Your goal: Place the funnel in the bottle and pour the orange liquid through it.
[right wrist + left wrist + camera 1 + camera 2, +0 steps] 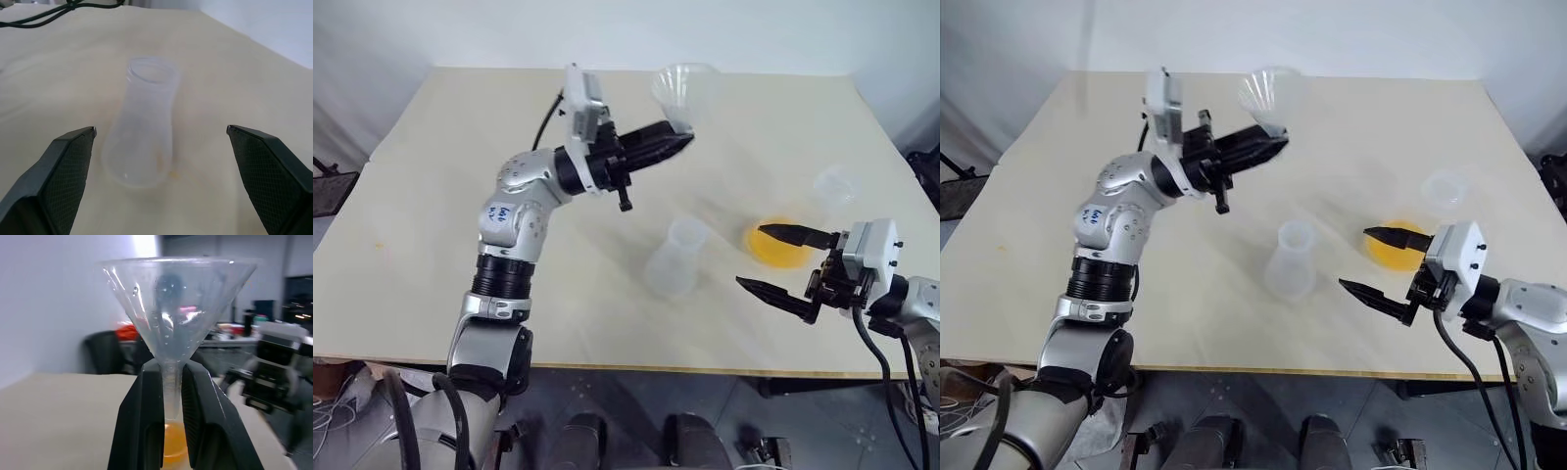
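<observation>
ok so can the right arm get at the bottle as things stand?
Probably yes. The right gripper has its fingers spread wide and aimed at the bottle, which stands upright on the table with bare surface between them. The left gripper holds the funnel up and away, out of that path.

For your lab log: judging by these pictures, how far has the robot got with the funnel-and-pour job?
Done: the left gripper has picked up the funnel, shut on its stem and holding it above the table.
In hand: getting it to the bottle, which stands with an empty neck; the open right gripper is beside it.
Left: seating the funnel, then pouring the orange liquid, which sits on the table near the right gripper.
</observation>
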